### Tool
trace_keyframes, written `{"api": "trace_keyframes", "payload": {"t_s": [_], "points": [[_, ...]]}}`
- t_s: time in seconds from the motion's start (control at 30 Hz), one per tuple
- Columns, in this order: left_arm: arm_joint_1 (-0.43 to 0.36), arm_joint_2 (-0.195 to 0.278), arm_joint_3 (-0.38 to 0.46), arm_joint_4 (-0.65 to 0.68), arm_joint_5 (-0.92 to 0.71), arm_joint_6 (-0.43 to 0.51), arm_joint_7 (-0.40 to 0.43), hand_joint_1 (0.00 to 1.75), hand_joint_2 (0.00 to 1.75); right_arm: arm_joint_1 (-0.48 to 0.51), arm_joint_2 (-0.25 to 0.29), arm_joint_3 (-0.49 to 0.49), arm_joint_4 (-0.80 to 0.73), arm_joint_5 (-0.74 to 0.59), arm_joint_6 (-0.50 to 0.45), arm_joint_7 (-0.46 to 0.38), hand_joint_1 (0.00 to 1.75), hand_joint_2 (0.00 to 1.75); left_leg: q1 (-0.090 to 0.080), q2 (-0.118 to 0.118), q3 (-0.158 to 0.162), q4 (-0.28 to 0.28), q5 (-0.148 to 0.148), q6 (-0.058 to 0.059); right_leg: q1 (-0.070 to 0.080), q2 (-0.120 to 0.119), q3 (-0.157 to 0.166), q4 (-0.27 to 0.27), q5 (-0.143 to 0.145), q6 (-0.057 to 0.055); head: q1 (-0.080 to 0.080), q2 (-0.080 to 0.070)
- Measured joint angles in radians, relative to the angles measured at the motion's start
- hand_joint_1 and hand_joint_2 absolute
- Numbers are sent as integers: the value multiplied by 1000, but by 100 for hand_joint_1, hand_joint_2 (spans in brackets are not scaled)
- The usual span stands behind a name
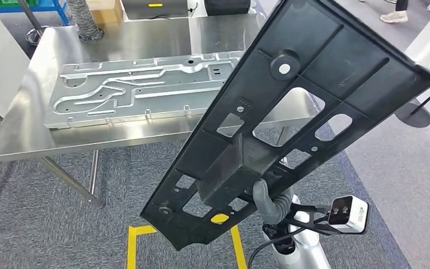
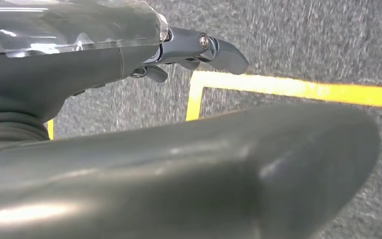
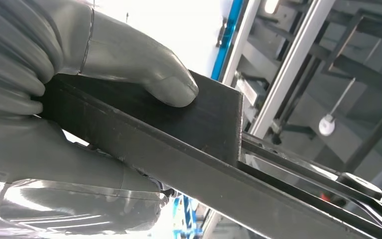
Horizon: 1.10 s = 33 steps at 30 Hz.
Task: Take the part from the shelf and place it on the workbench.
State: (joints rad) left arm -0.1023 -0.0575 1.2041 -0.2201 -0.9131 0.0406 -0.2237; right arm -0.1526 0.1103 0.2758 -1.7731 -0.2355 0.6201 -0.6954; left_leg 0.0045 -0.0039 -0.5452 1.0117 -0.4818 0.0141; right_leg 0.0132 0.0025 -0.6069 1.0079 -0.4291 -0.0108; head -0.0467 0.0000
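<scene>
We're mid-carry: the part point(image 1: 291, 112) is off the shelf and we're facing the bench point(image 1: 28, 140), so we judge the transport is nearly done and the placing not yet started.

Right hand point(image 3: 54, 99) is gripping the part, thumb pressed on a raised black block, fingers wrapping the edge under it. In the head view that hand point(image 1: 269, 202) is sitting at the part's lower end, mostly hidden behind it.

Left hand point(image 2: 179, 55) is hanging over grey carpet and yellow floor tape point(image 2: 298, 89), holding nothing. Fingers look loosely curled, but the hand is open.

Part: a long, flat black panel with cutouts, ribs and a round boss. It's in the air, not touching the bench. Long axis is running diagonally, low end near our right hand over the floor tape, high end up and away to the right, past the bench's right corner. It's tilted steeply, ribbed face toward the head camera. Its upper half is covering the bench's right side in the head view.

A silver stamped plate point(image 1: 140, 89) is already lying on the bench, long axis along the bench, taking up most of the top.

Next move, as we judge it: bring the far end down and level the panel, swing its long axis in line with the bench, then set it down on the silver plate or beside it. One-hand grip at one end means a lot of leverage, so the risk is the panel twisting in the hand or its far edge hitting the bench first.
</scene>
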Motion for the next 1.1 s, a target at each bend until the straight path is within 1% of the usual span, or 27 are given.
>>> {"api": "trace_keyframes", "payload": {"t_s": [0.07,0.13,0.17,0.23,0.27,0.3,0.33,0.37,0.4,0.43,0.47,0.5,0.57,0.6,0.63,0.67,0.73,0.77,0.8,0.83,0.87,0.9,0.93,0.97,1.0,1.03,1.1], "points": [[-1,1,0,0,1,1,-1,0,0,0,-2,0,2,11,-20,1,175,175,0,1,4,5,-7,-10,-7,-1,15,-19,2,-4,0,0],[-2,2,0,0,1,1,-3,0,0,-1,-3,1,5,17,-35,1,175,175,-1,1,-1,27,-20,-15,-13,-5,31,-36,4,-6,0,0],[-1,2,0,0,1,0,-4,0,0,-2,-4,2,9,15,-40,1,175,175,1,1,-28,79,-42,-18,-14,-7,36,-38,1,-8,0,0],[1,1,2,0,2,0,-4,0,0,-3,-7,7,21,11,-48,1,175,175,5,1,-107,213,-90,-26,-14,-8,44,-37,-8,-11,0,0],[4,1,3,0,2,-1,-5,0,0,-3,-9,10,28,7,-51,2,175,175,8,1,-145,271,-103,-31,-14,-8,48,-36,-13,-11,0,0],[6,1,5,0,4,-1,-5,0,0,-3,-11,14,34,4,-53,2,175,175,11,1,-157,274,-85,-35,-15,-7,53,-34,-19,-10,0,0],[7,2,6,0,5,-1,-5,0,0,-4,-13,18,39,2,-54,2,175,175,13,1,-149,238,-49,-38,-17,-6,59,-31,-25,-7,0,0],[8,2,8,0,6,-1,-6,0,0,-4,-14,22,43,-1,-55,2,175,175,16,2,-125,173,-3,-41,-19,-6,66,-27,-33,-3,0,0],[8,3,10,0,7,-2,-7,0,0,-6,-15,25,46,-3,-57,1,175,175,17,3,-98,106,31,-42,-18,-5,72,-22,-42,2,0,0],[7,3,12,0,8,-2,-8,0,0,-7,-15,28,49,-5,-58,1,175,175,18,3,-75,55,50,-39,-17,-4,74,-16,-50,7,0,0],[6,3,14,0,9,-2,-8,0,0,-9,-16,29,51,-6,-60,1,175,175,17,3,-63,26,56,-35,-15,-3,74,-11,-56,12,0,0],[6,3,15,0,9,-2,-9,0,0,-11,-17,31,53,-8,-62,1,175,175,15,2,-59,19,49,-28,-14,-3,73,-9,-60,17,0,0],[6,2,17,0,10,-2,-9,0,0,-15,-19,32,55,-9,-63,1,175,175,14,1,-58,15,46,-14,-16,-3,73,-7,-66,27,0,0],[7,2,17,0,9,-2,-9,0,0,-17,-20,32,56,-9,-65,1,175,175,14,0,-56,14,44,-8,-17,-3,71,3,-74,33,0,0],[6,2,17,0,9,-2,-9,0,0,-20,-21,32,56,-6,-66,1,175,175,16,0,-53,12,42,-2,-19,-3,58,30,-89,38,0,0],[5,2,17,0,8,-2,-10,0,0,-22,-22,32,55,-1,-68,1,175,175,17,1,-49,11,40,3,-20,-3,32,80,-111,43,0,0],[4,2,17,0,5,-2,-14,0,0,-24,-26,32,55,11,-71,0,175,175,16,1,-45,11,33,9,-22,-3,-51,222,-160,49,0,0],[4,2,17,0,4,-3,-15,0,0,-24,-29,32,54,16,-73,0,175,175,15,0,-41,11,30,11,-23,-3,-89,276,-169,50,0,0],[5,2,17,0,2,-4,-17,0,0,-24,-32,32,53,19,-76,0,175,175,15,-1,-36,11,25,11,-23,-3,-110,296,-157,49,0,0],[6,2,17,0,1,-6,-18,0,0,-25,-34,32,52,19,-79,0,175,175,14,-2,-28,11,20,10,-23,-3,-111,276,-127,46,0,0],[6,2,17,0,1,-8,-19,0,0,-26,-36,32,49,18,-81,0,175,175,14,-4,-19,11,15,9,-22,-3,-92,217,-81,41,0,0],[7,1,17,0,1,-9,-20,0,0,-29,-38,32,47,16,-82,0,175,175,14,-5,-11,10,9,7,-19,-2,-64,143,-37,33,0,0],[6,1,17,0,1,-10,-20,0,0,-33,-40,32,45,12,-82,0,175,175,13,-5,-4,9,3,4,-15,-3,-37,79,-7,25,0,0],[6,0,17,0,1,-11,-20,0,0,-37,-42,31,43,7,-81,0,175,175,12,-6,0,8,-1,0,-11,-3,-18,33,9,19,0,0],[6,-1,17,0,1,-10,-20,0,0,-39,-43,31,42,3,-80,0,175,175,13,-5,1,6,-4,-6,-7,-3,-10,13,9,15,0,0],[5,-1,17,0,2,-9,-19,0,0,-41,-44,29,41,-1,-78,0,175,175,12,-5,4,2,-6,-12,-5,-2,-9,8,5,12,0,0],[4,0,18,0,2,-6,-16,0,0,-45,-45,27,41,-4,-77,0,175,175,12,-2,12,0,-11,-23,-10,0,3,-7,4,5,0,0]]}}
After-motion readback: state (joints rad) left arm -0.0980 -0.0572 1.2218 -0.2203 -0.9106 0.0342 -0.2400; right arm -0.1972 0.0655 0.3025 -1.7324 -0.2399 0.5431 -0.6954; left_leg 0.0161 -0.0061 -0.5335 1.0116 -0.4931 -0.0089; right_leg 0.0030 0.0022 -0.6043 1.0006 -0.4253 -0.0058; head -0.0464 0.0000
